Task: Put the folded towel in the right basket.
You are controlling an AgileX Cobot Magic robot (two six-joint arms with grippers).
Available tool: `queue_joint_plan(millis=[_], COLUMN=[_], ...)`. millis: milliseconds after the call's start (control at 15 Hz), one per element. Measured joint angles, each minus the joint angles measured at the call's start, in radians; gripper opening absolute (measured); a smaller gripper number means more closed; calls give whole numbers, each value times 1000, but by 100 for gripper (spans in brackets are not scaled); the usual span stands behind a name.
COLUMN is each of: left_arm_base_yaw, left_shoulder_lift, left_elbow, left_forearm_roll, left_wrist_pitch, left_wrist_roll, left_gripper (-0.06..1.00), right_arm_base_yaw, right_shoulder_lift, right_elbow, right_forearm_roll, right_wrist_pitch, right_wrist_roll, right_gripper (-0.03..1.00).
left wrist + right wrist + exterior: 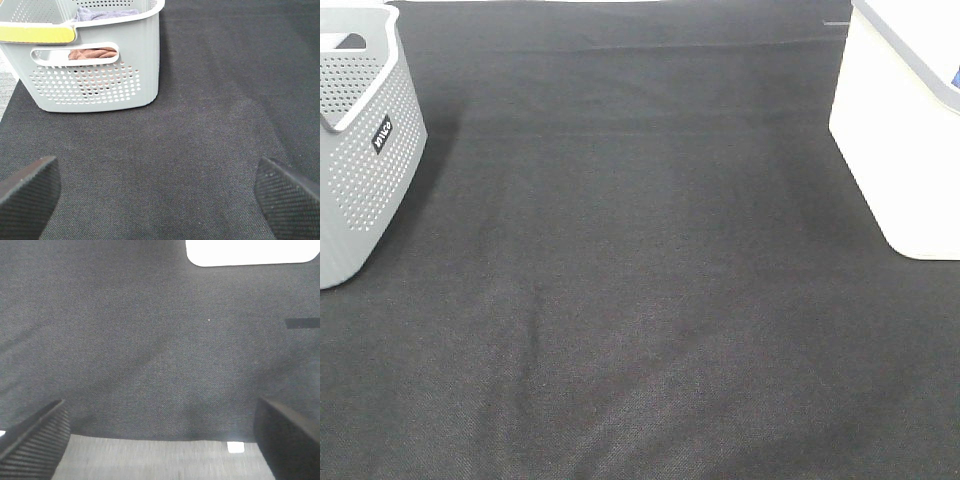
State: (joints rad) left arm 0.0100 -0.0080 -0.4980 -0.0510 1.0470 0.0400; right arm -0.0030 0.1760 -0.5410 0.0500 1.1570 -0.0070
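A grey perforated basket point(365, 160) stands at the left and a white basket point(910, 150) at the right. No towel lies on the dark cloth between them. In the left wrist view the grey basket point(100, 75) holds a brown cloth point(92, 53), seen through the handle slot, and a grey-purple cloth point(107, 14) above it. My left gripper point(157, 200) is open and empty, well above the cloth in front of that basket. My right gripper point(160, 440) is open and empty, with the white basket point(250, 251) some way ahead. Neither arm shows in the high view.
A dark fabric cover point(640, 300) with soft creases spans the table. A yellow strip point(35, 34) sits on the grey basket's rim. The cover's edge and a lighter grey surface point(150, 460) show under my right gripper. A black mark point(302, 323) lies near the white basket.
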Motion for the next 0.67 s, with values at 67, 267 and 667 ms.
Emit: queue_joint_plan(millis=[67, 267, 667], left_arm_base_yaw=[0, 0, 0], left_shoulder_lift=[0, 0, 0], left_elbow=[0, 0, 0], left_forearm_roll=[0, -8, -18], left_wrist_pitch=[0, 0, 0], left_wrist_roll=[0, 0, 0], left_gripper=[98, 98, 98], right_arm_base_yaw=[0, 0, 0], right_shoulder_lift=[-81, -181, -181], right_elbow=[37, 52, 86], right_forearm_roll=[2, 1, 0], right_wrist_pitch=[3, 11, -47], right_wrist_roll=[0, 0, 0], right_gripper=[97, 97, 97])
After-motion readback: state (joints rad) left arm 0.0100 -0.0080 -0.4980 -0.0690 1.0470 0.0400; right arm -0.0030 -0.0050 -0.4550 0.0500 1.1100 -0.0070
